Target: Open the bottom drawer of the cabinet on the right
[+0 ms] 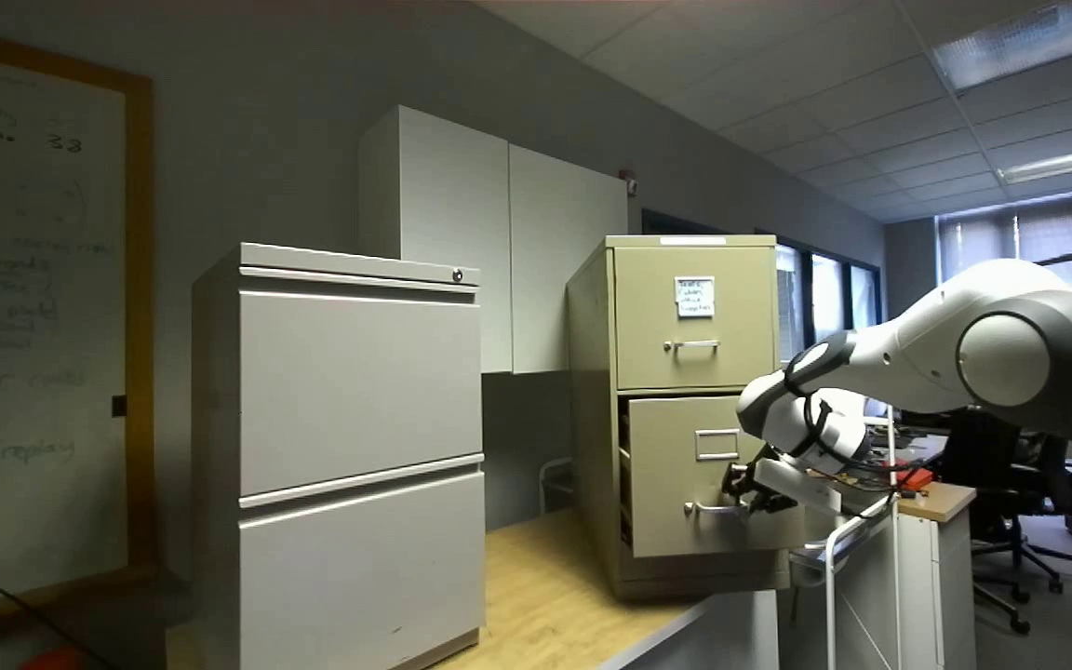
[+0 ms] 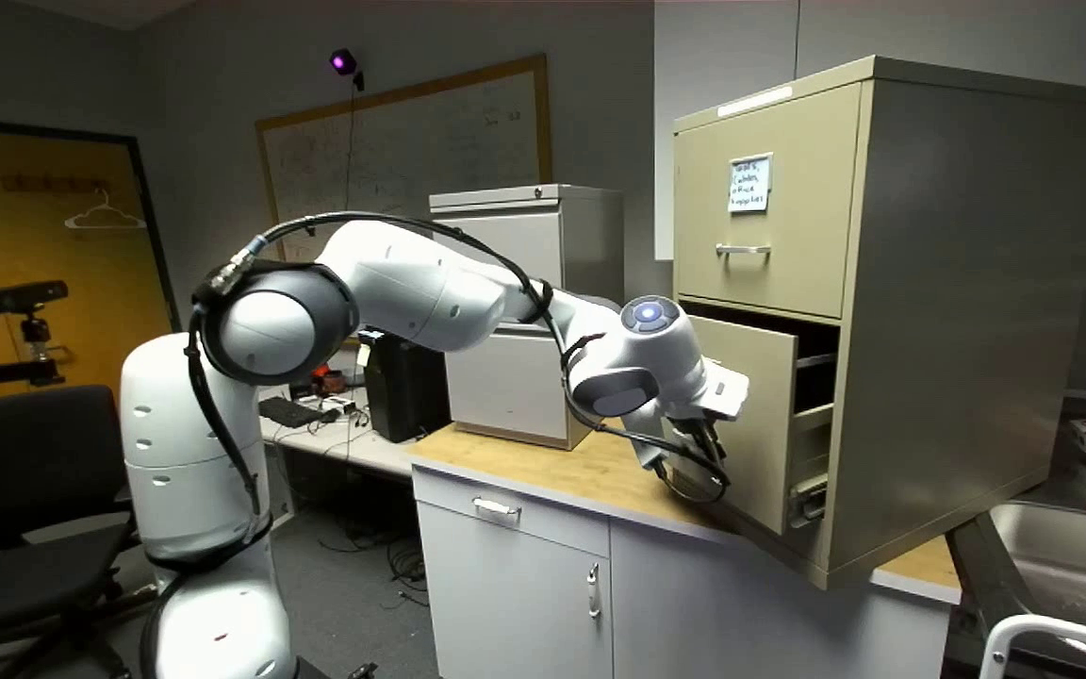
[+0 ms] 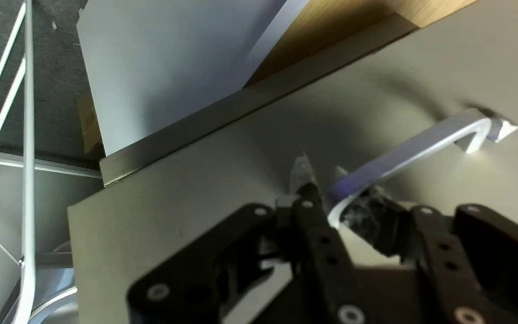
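The beige cabinet (image 1: pixel 590 419) (image 2: pixel 967 302) shows in both exterior views. Its bottom drawer (image 1: pixel 671 465) (image 2: pixel 762 429) stands partly out, with a dark gap along its side. The drawer's front fills much of the wrist view (image 3: pixel 214 180). Its metal handle (image 1: pixel 709 509) (image 3: pixel 412 150) runs diagonally in the wrist view. My gripper (image 1: pixel 745 491) (image 2: pixel 705 443) (image 3: pixel 328 193) is at one end of the handle. One finger passes behind the bar and the other is outside the end post, so the fingers are closed around that end. Exact contact is partly hidden by the fingers.
The upper drawer (image 1: pixel 645 321) with a paper label is closed. A pale grey cabinet (image 1: pixel 359 391) (image 2: pixel 502 382) stands on the same wooden counter (image 1: pixel 536 572) (image 2: pixel 543 460). A white metal frame (image 1: pixel 831 586) (image 3: pixel 29 135) and a sink (image 2: pixel 1085 566) are near the beige cabinet.
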`<state>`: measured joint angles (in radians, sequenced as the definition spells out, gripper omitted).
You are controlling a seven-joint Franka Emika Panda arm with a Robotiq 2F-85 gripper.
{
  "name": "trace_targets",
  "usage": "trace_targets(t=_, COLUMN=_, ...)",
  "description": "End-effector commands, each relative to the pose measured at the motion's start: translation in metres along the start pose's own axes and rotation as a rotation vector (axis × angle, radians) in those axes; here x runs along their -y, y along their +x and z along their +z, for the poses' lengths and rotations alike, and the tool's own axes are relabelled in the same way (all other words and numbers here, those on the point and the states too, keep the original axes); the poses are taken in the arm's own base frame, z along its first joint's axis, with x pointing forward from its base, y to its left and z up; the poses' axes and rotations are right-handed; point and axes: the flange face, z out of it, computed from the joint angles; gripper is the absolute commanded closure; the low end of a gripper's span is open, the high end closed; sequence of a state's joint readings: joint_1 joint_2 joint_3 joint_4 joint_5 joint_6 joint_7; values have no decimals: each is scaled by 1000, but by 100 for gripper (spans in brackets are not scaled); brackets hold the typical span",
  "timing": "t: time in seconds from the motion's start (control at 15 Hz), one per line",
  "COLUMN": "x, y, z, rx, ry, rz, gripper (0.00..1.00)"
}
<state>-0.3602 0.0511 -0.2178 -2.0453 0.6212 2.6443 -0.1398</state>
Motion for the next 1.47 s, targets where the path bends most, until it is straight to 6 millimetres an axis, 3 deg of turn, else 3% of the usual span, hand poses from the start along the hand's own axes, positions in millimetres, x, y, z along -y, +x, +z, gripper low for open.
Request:
trace_targets(t=0.0, x=4, y=-74, z=1, rx=113, ry=91, rz=-30, gripper=95)
trace_targets(t=1.4, x=-58, y=-202, z=-50, rx=28, ry=414, rz=261, gripper=95)
